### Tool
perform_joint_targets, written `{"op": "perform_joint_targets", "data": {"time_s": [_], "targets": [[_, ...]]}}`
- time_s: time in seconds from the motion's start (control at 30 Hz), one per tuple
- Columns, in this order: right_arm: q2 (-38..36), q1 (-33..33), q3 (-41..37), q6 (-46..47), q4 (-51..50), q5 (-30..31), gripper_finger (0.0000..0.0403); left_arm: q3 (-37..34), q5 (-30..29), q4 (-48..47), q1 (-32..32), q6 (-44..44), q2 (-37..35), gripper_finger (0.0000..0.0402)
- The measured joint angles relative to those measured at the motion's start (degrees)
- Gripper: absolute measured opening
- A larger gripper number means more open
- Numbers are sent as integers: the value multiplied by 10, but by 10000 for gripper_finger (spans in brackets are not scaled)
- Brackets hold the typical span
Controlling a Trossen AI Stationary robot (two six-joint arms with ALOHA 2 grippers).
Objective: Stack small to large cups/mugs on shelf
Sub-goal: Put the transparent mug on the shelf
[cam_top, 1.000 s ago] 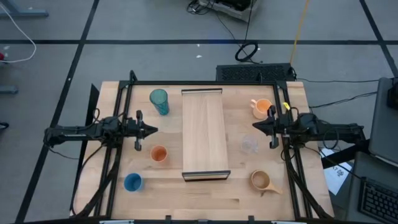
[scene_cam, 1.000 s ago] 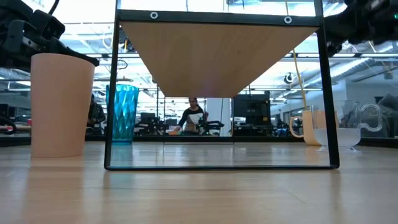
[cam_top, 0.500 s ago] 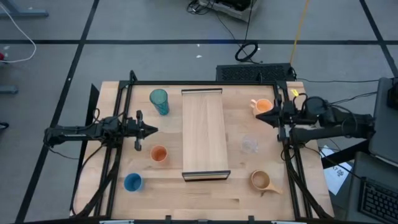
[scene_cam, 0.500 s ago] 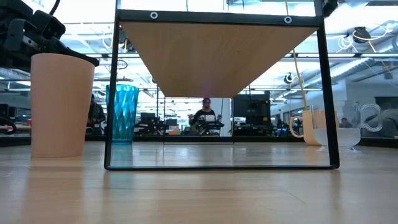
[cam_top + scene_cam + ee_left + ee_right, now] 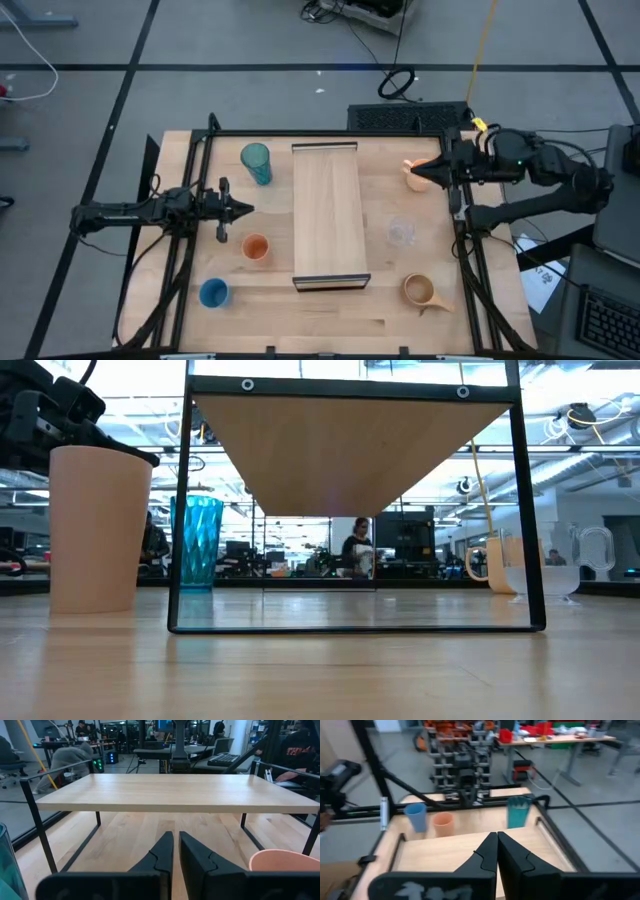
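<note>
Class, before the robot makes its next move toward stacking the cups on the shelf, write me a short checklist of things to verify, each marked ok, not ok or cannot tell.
1. Shelf top free of cups: ok, nothing stands on it.
2. All six cups upright on the table: ok for the teal tumbler, small orange cup, blue cup and clear glass cup.
3. Right gripper ready to grasp: not ok, its fingers are shut, over the orange handled mug.
4. Left gripper clear of cups: ok, shut, holding nothing.
5. Tan handled mug reachable: ok, standing apart.
</note>
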Motion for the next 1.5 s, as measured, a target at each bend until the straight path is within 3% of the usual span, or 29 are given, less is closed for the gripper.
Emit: {"op": "perform_joint_targets", "data": {"time_s": [0.27, 0.7, 0.83, 1.17, 1.5], "targets": [[63, 0, 90, 3, -72, 28, 0, 0, 0, 0, 0, 0, 0, 33], [84, 1, 53, -17, -4, 28, 0, 0, 0, 4, 0, -35, 0, 33], [83, 1, 45, -34, 41, 28, 0, 36, -4, -36, -8, -59, 4, 33], [84, 1, 45, -56, 64, 28, 0, 257, -68, -196, -53, -45, 99, 33], [93, 2, 39, -41, 63, 28, 0, 597, -82, -388, -79, -19, 272, 33]]}}
